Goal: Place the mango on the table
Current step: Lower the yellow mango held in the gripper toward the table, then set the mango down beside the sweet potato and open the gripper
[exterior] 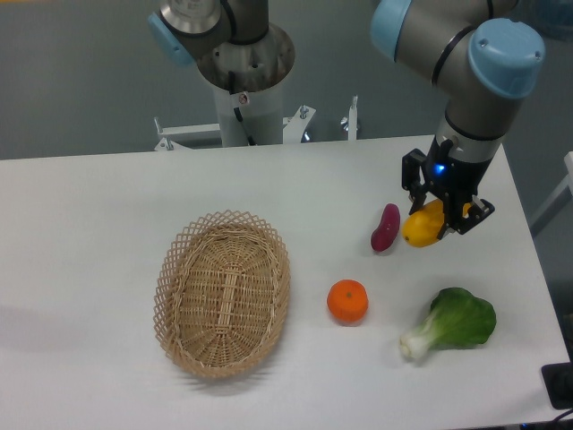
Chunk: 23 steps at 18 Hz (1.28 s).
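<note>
The big flat white worktop [107, 215] stands before a grey wall. Left to right lie a woven oval wicker basket [224, 291], a round orange fruit [347, 301], a purple sweet potato [386, 227] and a leafy green vegetable [452, 322]. The black tool [438, 213] grips the small yellow mango [423, 227], partly hiding it. Its long side tilts up to the right, near the right edge.

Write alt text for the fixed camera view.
A robot arm's pincer grips a yellow mango high over a white table, beside a purple sweet potato. In front lie an orange and a green bok choy; an empty wicker basket sits to the left.
</note>
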### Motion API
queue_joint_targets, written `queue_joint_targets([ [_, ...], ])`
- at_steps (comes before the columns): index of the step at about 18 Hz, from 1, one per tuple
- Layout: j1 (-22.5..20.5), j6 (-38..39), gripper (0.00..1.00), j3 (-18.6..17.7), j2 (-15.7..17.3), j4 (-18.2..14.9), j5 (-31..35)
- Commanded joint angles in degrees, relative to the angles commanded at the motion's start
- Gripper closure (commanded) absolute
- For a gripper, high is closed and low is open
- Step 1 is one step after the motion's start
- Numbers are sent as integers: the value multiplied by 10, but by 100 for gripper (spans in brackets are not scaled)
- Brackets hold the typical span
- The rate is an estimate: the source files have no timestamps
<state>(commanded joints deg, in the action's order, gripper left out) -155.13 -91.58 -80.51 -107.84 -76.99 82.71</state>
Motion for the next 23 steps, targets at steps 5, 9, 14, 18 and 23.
queue_joint_targets([
  [5,0,0,55,-4,0,0,1],
  [9,0,0,55,-9,0,2,2],
  [14,3,-13,55,-52,10,29,3],
  [18,4,-16,55,-119,18,96,5],
  [23,-2,-98,55,-213,26,193,35],
])
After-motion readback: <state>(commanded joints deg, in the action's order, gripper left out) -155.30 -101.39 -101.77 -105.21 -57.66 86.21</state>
